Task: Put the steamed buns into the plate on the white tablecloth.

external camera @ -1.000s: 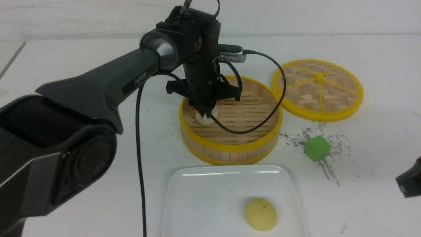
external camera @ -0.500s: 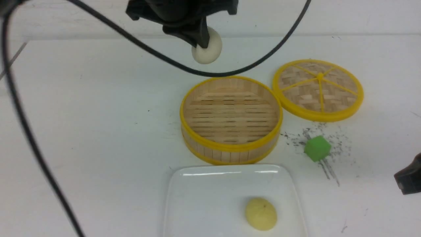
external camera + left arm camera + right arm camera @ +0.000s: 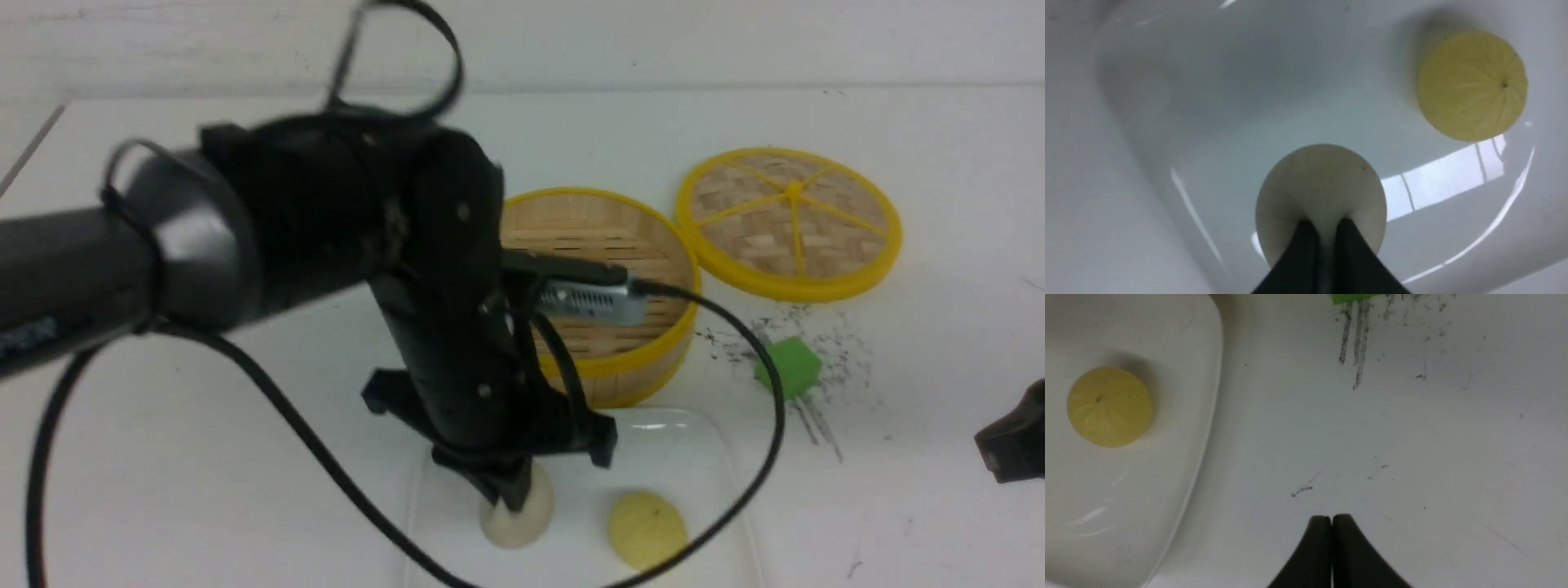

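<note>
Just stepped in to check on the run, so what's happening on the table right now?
The left hand pinches the cream bun low over the white plate, touching it or nearly so; it is not released yet. The yellow bun already lies in the plate beside it. The bamboo steamer behind shows no bun in its visible part, with its lid and a green cube off to the right. The right hand is shut and empty over the tablecloth.

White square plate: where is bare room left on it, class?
Bare: on the plate, the strip along the rim nearest the yellow-rimmed bamboo steamer. Crowded: the near part, where the left gripper holds the cream bun beside the pale yellow bun.
</note>
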`<act>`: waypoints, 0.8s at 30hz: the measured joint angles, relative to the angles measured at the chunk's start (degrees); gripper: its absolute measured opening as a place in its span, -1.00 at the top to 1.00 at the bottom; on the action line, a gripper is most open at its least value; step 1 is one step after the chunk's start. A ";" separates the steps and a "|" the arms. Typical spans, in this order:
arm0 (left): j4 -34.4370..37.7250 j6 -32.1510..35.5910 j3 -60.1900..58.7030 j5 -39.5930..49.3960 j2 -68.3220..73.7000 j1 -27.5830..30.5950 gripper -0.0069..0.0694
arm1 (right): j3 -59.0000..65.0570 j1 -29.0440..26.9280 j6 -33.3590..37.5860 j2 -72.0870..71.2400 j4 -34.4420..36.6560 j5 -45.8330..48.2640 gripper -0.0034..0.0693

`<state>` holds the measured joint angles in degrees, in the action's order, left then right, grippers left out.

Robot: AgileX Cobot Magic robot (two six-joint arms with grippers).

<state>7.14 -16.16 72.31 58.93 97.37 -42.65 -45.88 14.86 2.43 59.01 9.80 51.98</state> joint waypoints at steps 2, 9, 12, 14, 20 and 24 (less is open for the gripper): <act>-0.54 -0.81 -0.74 -2.54 1.79 -1.38 0.66 | 0.00 0.00 0.00 0.00 0.22 0.00 0.83; -4.53 -7.59 -0.89 -7.99 5.11 -2.21 0.21 | -0.08 0.00 0.00 -0.33 0.20 1.04 0.81; -5.64 -8.76 -0.76 -8.73 5.11 -2.21 -0.05 | -1.13 0.00 0.00 -2.57 -0.23 3.10 0.81; -6.10 -8.90 -0.24 -8.73 5.11 -2.21 -0.18 | -2.60 0.00 0.00 -5.37 -0.84 5.29 0.80; -7.14 -9.03 3.74 -7.79 5.06 -2.21 -0.29 | -4.67 0.00 -0.46 -18.07 -4.53 10.25 0.79; -8.11 -9.03 6.25 -7.10 5.00 -2.21 -0.30 | -4.17 0.00 -6.84 -33.32 -8.88 10.71 0.78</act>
<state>-0.98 -25.18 78.57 51.83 102.36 -44.87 -50.05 14.86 -4.41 25.69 0.91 62.70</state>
